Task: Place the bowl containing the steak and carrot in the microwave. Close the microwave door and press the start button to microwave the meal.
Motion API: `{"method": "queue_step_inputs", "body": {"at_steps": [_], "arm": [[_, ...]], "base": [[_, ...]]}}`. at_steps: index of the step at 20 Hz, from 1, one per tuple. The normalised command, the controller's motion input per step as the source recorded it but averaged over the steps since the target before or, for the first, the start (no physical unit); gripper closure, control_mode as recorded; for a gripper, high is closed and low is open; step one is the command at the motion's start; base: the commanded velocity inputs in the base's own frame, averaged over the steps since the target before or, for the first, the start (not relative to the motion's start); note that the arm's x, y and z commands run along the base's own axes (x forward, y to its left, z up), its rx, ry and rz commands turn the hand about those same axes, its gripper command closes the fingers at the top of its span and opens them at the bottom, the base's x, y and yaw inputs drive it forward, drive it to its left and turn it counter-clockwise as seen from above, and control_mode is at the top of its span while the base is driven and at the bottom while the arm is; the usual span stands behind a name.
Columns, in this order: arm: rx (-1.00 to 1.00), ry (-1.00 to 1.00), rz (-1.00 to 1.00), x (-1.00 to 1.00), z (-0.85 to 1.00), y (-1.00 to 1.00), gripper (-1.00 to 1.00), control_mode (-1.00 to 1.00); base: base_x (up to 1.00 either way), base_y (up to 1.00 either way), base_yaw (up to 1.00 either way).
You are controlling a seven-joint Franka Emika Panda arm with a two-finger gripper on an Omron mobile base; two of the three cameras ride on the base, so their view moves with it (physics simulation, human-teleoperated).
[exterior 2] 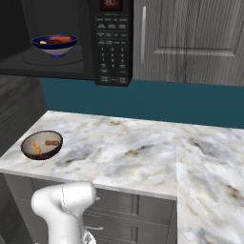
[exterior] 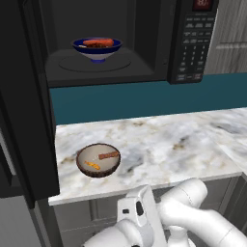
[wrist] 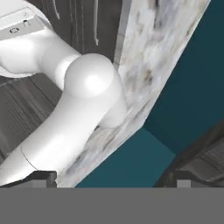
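I saw the bowl (exterior: 97, 49) with steak (exterior: 99, 45) and carrot (exterior: 98, 42) already on the microwave (exterior: 144, 43) turntable. The door (exterior: 21, 96) stood open; stiff, hinged, I judged it best pushed at its free edge. My gripper (wrist: 111, 179) had its fingertips apart, empty.

Both base views face microwave (exterior: 144, 43) over counter (exterior 2: 124, 147), hand view close along counter edge

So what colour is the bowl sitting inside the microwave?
Dark blue inside with a white exterior; the bowl shows best in the left base view.
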Motion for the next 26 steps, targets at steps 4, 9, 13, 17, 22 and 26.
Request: {"method": "queue_step_inputs", "body": {"at_steps": [4, 9, 13, 17, 22, 26], "arm": [[-0.16, 0.26, 0.16, -0.11, 0.08, 0.83, -1.0, -1.0], [-0.12, 0.21, 0.0, 0.09, 0.48, 0.83, -1.0, -1.0], [-0.13, 0.12, -0.05, 0.07, 0.54, 0.74, -1.0, -1.0], [-0.23, 0.02, -0.05, 0.02, 0.1, 0.81, -1.0, -1.0], [-0.25, 0.01, -0.05, 0.18, -0.05, 0.55, -1.0, -1.0], [-0.22, 0.04, -0.06, 0.13, -0.01, 0.4, -1.0, -1.0]], "base": [[0.0, 0.0, 0.0], [0.0, 0.0, 0.0], [0.0, 0.0, 0.0], [0.0, 0.0, 0.0], [0.0, 0.0, 0.0], [0.0, 0.0, 0.0]]}}
